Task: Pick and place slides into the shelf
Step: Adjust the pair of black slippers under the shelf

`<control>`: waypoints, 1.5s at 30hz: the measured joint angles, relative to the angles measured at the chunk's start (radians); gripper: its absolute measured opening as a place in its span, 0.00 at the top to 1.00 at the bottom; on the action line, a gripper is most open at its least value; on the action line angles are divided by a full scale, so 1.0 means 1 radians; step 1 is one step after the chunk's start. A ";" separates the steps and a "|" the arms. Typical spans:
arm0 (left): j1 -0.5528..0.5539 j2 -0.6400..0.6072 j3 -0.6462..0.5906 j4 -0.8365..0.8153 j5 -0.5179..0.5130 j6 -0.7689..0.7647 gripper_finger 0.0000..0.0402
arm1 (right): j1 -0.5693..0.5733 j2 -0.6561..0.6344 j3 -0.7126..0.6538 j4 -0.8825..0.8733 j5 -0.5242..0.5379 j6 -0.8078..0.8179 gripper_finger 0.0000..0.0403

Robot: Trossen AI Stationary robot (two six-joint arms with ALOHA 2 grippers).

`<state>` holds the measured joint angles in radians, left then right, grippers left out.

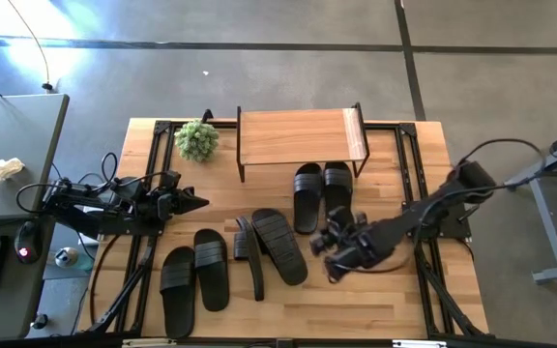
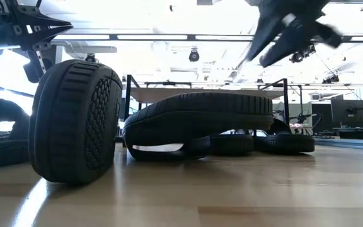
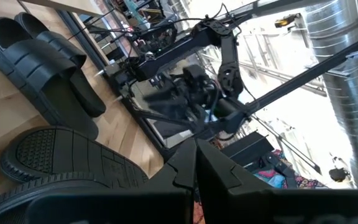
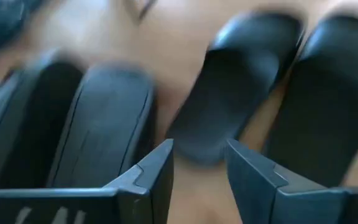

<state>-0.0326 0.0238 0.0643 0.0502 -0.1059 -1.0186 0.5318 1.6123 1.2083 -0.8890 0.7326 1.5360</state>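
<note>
Six black slides lie on the wooden table. One pair (image 1: 308, 196) (image 1: 337, 189) rests flat at the foot of the shelf (image 1: 298, 135), toes pointing under it. In the middle, one slide (image 1: 280, 246) lies sole up and another (image 1: 251, 253) stands on its side edge. A third pair (image 1: 178, 290) (image 1: 211, 268) lies flat near the left front. My right gripper (image 1: 329, 253) (image 4: 197, 165) hovers open above the table, between the sole-up slide (image 4: 104, 124) and the pair (image 4: 241, 81), touching nothing. My left gripper (image 1: 199, 203) (image 3: 194, 171) is shut and waits at the table's left.
A small green plant (image 1: 197, 140) stands left of the shelf. Black frame rails (image 1: 409, 174) run along the table's sides. A grey side table (image 1: 17, 155) with a crumpled cloth and a keyboard sits to the left. Bare wood shows at the near right (image 1: 375, 300).
</note>
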 joint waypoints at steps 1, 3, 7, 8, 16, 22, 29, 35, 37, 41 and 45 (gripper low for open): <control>0.000 0.000 0.000 0.000 0.000 0.001 1.00 | 0.017 -0.013 0.000 0.000 -0.038 0.000 0.68; 0.000 0.000 0.000 0.000 0.000 0.004 1.00 | 0.055 -0.031 0.000 0.015 -0.083 0.000 0.72; 0.000 0.000 0.000 0.001 -0.002 0.019 1.00 | 0.114 -0.038 0.000 0.020 -0.179 0.002 0.84; 0.000 0.000 0.000 0.001 -0.003 0.019 1.00 | 0.126 -0.036 0.000 0.012 -0.212 0.010 0.88; 0.000 0.000 0.000 -0.001 -0.003 0.022 1.00 | 0.163 0.054 0.000 -0.097 -0.272 0.163 0.99; 0.000 0.000 0.000 -0.001 -0.008 0.045 1.00 | 0.144 0.181 -0.031 -0.152 -0.237 0.300 1.00; 0.000 0.000 0.000 -0.001 -0.040 0.049 1.00 | 0.110 0.216 -0.198 0.020 -0.150 0.485 1.00; 0.000 0.000 0.000 -0.001 -0.043 0.049 1.00 | 0.055 0.215 -0.279 0.156 -0.137 0.447 1.00; 0.000 0.000 0.000 -0.001 -0.045 0.049 1.00 | 0.041 0.211 -0.293 0.180 -0.119 0.446 1.00; 0.000 0.000 0.000 -0.001 -0.045 0.049 1.00 | 0.004 0.211 -0.306 0.185 -0.101 0.446 1.00; 0.000 0.000 0.000 -0.001 -0.054 0.049 1.00 | -0.033 0.213 -0.308 0.179 -0.080 0.414 1.00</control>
<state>-0.0330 0.0235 0.0643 0.0494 -0.1601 -0.9691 0.4991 1.8249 0.9004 -0.7101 0.6523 1.9504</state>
